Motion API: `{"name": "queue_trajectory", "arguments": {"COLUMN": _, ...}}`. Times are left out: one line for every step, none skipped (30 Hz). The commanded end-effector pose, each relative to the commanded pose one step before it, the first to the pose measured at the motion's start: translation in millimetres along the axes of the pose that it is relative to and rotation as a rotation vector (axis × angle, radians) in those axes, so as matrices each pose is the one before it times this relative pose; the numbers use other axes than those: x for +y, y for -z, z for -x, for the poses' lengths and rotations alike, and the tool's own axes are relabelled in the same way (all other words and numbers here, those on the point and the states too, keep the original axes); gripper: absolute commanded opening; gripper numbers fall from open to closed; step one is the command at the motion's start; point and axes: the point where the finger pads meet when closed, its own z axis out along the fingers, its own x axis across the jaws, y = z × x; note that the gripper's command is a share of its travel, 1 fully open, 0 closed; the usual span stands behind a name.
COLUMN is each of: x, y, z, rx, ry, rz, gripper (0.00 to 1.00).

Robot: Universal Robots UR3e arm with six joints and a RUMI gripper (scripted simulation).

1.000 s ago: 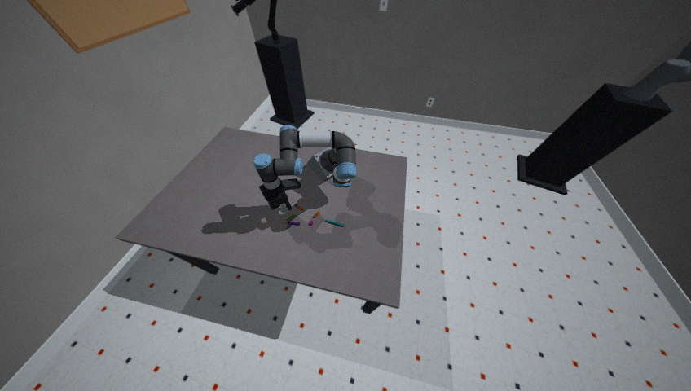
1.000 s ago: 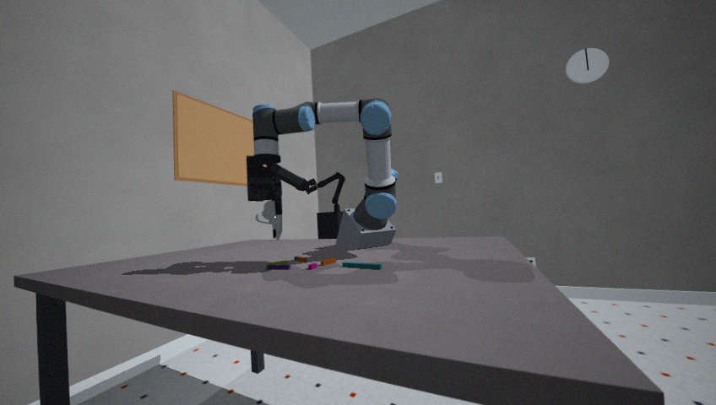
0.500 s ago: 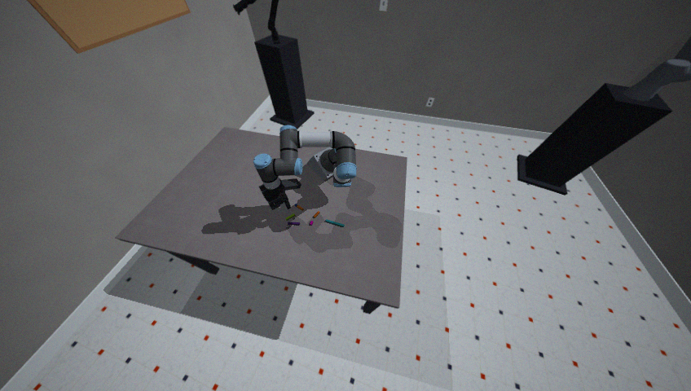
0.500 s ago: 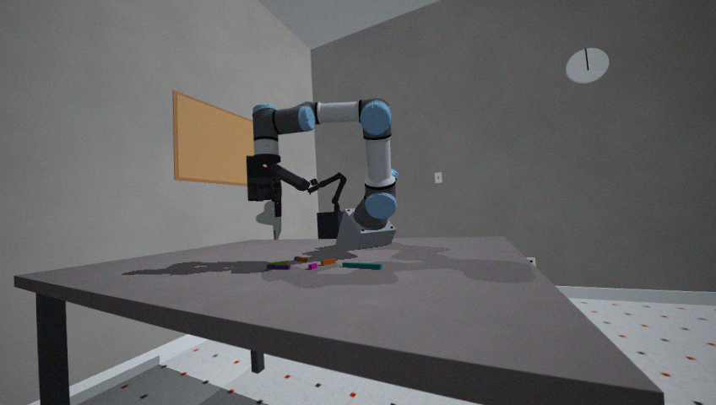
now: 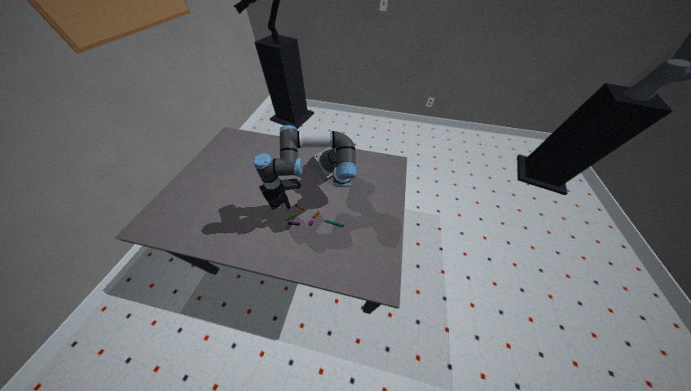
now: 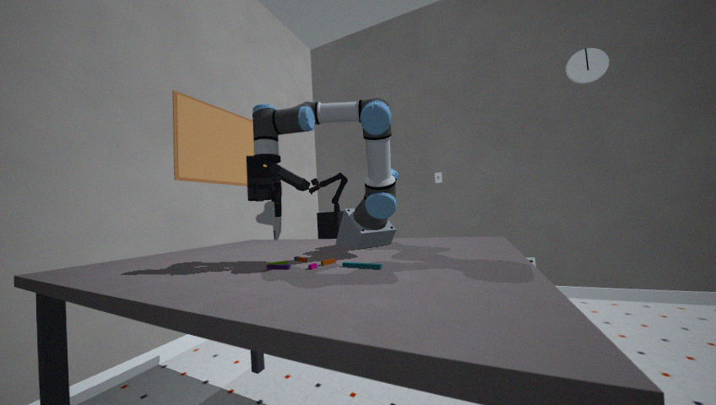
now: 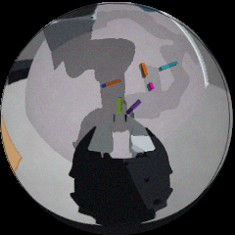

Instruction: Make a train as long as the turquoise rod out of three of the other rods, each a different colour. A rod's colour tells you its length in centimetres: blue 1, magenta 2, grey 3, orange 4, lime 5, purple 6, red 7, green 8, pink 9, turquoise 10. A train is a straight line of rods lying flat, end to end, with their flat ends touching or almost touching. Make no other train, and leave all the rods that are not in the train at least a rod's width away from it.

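Hovering well above the grey table (image 6: 452,321), the gripper (image 6: 275,220) has its fingers drawn nearly together with nothing between them. In the wrist view, the lime rod (image 7: 118,105) lies just beyond the fingertips at 12 o'clock, the purple rod (image 7: 133,106) at 1 o'clock beside it. Farther out, the turquoise rod (image 7: 168,66) sits at 1 o'clock, near an orange rod (image 7: 144,69) and the magenta rod (image 7: 151,86); another orange rod (image 7: 113,82), a small blue rod (image 7: 104,85) at its end, lies at 12 o'clock.

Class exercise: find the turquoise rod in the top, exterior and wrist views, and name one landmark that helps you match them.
Top: turquoise rod, rightmost of the cluster.
Exterior, also rightmost.
Wrist, upper right.
Shared landmark: the small magenta rod close by.
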Motion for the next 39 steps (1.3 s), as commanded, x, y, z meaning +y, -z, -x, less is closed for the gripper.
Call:
{"name": "queue_trajectory", "arguments": {"x": 0.608, "y": 0.679, "z": 0.17, "rx": -0.00092, "ry": 0.00056, "rz": 0.00217, "gripper": 0.14}}
{"name": "queue_trajectory", "arguments": {"x": 0.0, "y": -0.002, "z": 0.0, "rx": 0.0, "ry": 0.0, "rz": 0.0, "gripper": 0.14}}
{"name": "queue_trajectory", "arguments": {"x": 0.0, "y": 0.0, "z": 0.0, "rx": 0.0, "ry": 0.0, "rz": 0.0, "gripper": 0.14}}
{"name": "queue_trajectory", "arguments": {"x": 0.0, "y": 0.0, "z": 0.0, "rx": 0.0, "ry": 0.0, "rz": 0.0, "gripper": 0.14}}
{"name": "queue_trajectory", "arguments": {"x": 0.0, "y": -0.015, "z": 0.0, "rx": 0.0, "ry": 0.0, "rz": 0.0, "gripper": 0.14}}
{"name": "queue_trajectory", "arguments": {"x": 0.001, "y": -0.04, "z": 0.0, "rx": 0.0, "ry": 0.0, "rz": 0.0, "gripper": 0.14}}
{"name": "queue_trajectory", "arguments": {"x": 0.002, "y": -0.076, "z": 0.0, "rx": 0.0, "ry": 0.0, "rz": 0.0, "gripper": 0.14}}
{"name": "queue_trajectory", "arguments": {"x": 0.003, "y": -0.121, "z": 0.0, "rx": -0.00001, "ry": -0.00001, "rz": -0.00001, "gripper": 0.14}}
{"name": "queue_trajectory", "arguments": {"x": 0.004, "y": -0.174, "z": 0.0, "rx": -0.00001, "ry": -0.00001, "rz": -0.00001, "gripper": 0.14}}
{"name": "queue_trajectory", "arguments": {"x": 0.006, "y": -0.234, "z": 0.0, "rx": -0.00001, "ry": -0.00001, "rz": -0.00001, "gripper": 0.14}}
{"name": "queue_trajectory", "arguments": {"x": 0.007, "y": -0.3, "z": 0.0, "rx": -0.00002, "ry": -0.00002, "rz": -0.00001, "gripper": 0.14}}
{"name": "queue_trajectory", "arguments": {"x": 0.008, "y": -0.371, "z": 0.0, "rx": -0.00002, "ry": -0.00002, "rz": -0.00002, "gripper": 0.14}}
{"name": "queue_trajectory", "arguments": {"x": 0.009, "y": -0.445, "z": 0.0, "rx": -0.00003, "ry": -0.00003, "rz": -0.00002, "gripper": 0.14}}
{"name": "queue_trajectory", "arguments": {"x": 0.01, "y": -0.523, "z": -0.01, "rx": -0.00003, "ry": -0.00003, "rz": -0.00003, "gripper": 0.14}}
{"name": "queue_trajectory", "arguments": {"x": 0.01, "y": -0.602, "z": -0.01, "rx": -0.00003, "ry": -0.00003, "rz": -0.00003, "gripper": 0.14}}
{"name": "queue_trajectory", "arguments": {"x": 0.009, "y": -0.682, "z": -0.01, "rx": -0.00004, "ry": -0.00004, "rz": -0.00003, "gripper": 0.14}}
{"name": "queue_trajectory", "arguments": {"x": 0.008, "y": -0.763, "z": -0.01, "rx": -0.00004, "ry": -0.00004, "rz": -0.00004, "gripper": 0.14}}
{"name": "queue_trajectory", "arguments": {"x": 0.015, "y": -0.842, "z": -0.01, "rx": -0.00002, "ry": -0.00002, "rz": -0.00002, "gripper": 0.14}}
{"name": "queue_trajectory", "arguments": {"x": 0.021, "y": -0.92, "z": -0.01, "rx": 0.0, "ry": 0.0, "rz": 0.0, "gripper": 0.14}}
{"name": "queue_trajectory", "arguments": {"x": 0.0, "y": 0.0, "z": 0.0, "rx": 0.0, "ry": 0.0, "rz": 0.0, "gripper": 0.14}}
{"name": "queue_trajectory", "arguments": {"x": 0.0, "y": 0.0, "z": 0.0, "rx": 0.0, "ry": 0.0, "rz": 0.0, "gripper": 0.14}}
{"name": "queue_trajectory", "arguments": {"x": 0.019, "y": -0.996, "z": -0.01, "rx": 0.0, "ry": 0.0, "rz": 0.0, "gripper": 0.14}}
{"name": "queue_trajectory", "arguments": {"x": 0.016, "y": -1.069, "z": -0.01, "rx": 0.0, "ry": 0.0, "rz": 0.0, "gripper": 0.14}}
{"name": "queue_trajectory", "arguments": {"x": 0.012, "y": -1.14, "z": -0.02, "rx": 0.0, "ry": 0.0, "rz": 0.0, "gripper": 0.14}}
{"name": "queue_trajectory", "arguments": {"x": 0.027, "y": -1.234, "z": -0.01, "rx": 0.0, "ry": 0.0, "rz": 0.0, "gripper": 0.14}}
{"name": "queue_trajectory", "arguments": {"x": 0.026, "y": -1.303, "z": -0.01, "rx": 0.0, "ry": 0.0, "rz": 0.0, "gripper": 0.14}}
{"name": "queue_trajectory", "arguments": {"x": 0.02, "y": -1.361, "z": -0.02, "rx": 0.0, "ry": 0.0, "rz": 0.0, "gripper": 0.14}}
{"name": "queue_trajectory", "arguments": {"x": 0.02, "y": -1.425, "z": -0.02, "rx": 0.0, "ry": 0.0, "rz": 0.0, "gripper": 0.14}}
{"name": "queue_trajectory", "arguments": {"x": 0.033, "y": -1.503, "z": -0.01, "rx": 0.0, "ry": 0.0, "rz": 0.0, "gripper": 0.14}}
{"name": "queue_trajectory", "arguments": {"x": 0.025, "y": -1.546, "z": -0.02, "rx": 0.0, "ry": 0.0, "rz": 0.0, "gripper": 0.14}}
{"name": "queue_trajectory", "arguments": {"x": 0.021, "y": -1.582, "z": -0.02, "rx": 0.0, "ry": 0.0, "rz": 0.0, "gripper": 0.14}}
{"name": "queue_trajectory", "arguments": {"x": 0.036, "y": -1.612, "z": -0.01, "rx": 0.0, "ry": 0.0, "rz": 0.0, "gripper": 0.14}}
{"name": "queue_trajectory", "arguments": {"x": 0.026, "y": -1.634, "z": -0.02, "rx": 0.0, "ry": 0.0, "rz": 0.0, "gripper": 0.14}}
{"name": "queue_trajectory", "arguments": {"x": 0.023, "y": -1.648, "z": -0.02, "rx": 0.0, "ry": 0.0, "rz": 0.0, "gripper": 0.14}}
{"name": "queue_trajectory", "arguments": {"x": 0.036, "y": -1.654, "z": -0.02, "rx": 0.0, "ry": 0.0, "rz": 0.0, "gripper": 0.14}}
{"name": "queue_trajectory", "arguments": {"x": 0.025, "y": -1.654, "z": -0.02, "rx": 0.0, "ry": 0.0, "rz": 0.0, "gripper": 0.14}}
{"name": "queue_trajectory", "arguments": {"x": 0.0, "y": 0.0, "z": 0.0, "rx": 0.0, "ry": 0.0, "rz": 0.0, "gripper": 0.14}}
{"name": "queue_trajectory", "arguments": {"x": 0.0, "y": 0.0, "z": 0.0, "rx": 0.0, "ry": 0.0, "rz": 0.0, "gripper": 0.14}}
{"name": "queue_trajectory", "arguments": {"x": 0.026, "y": -1.646, "z": -0.02, "rx": 0.0, "ry": 0.0, "rz": 0.0, "gripper": 0.14}}
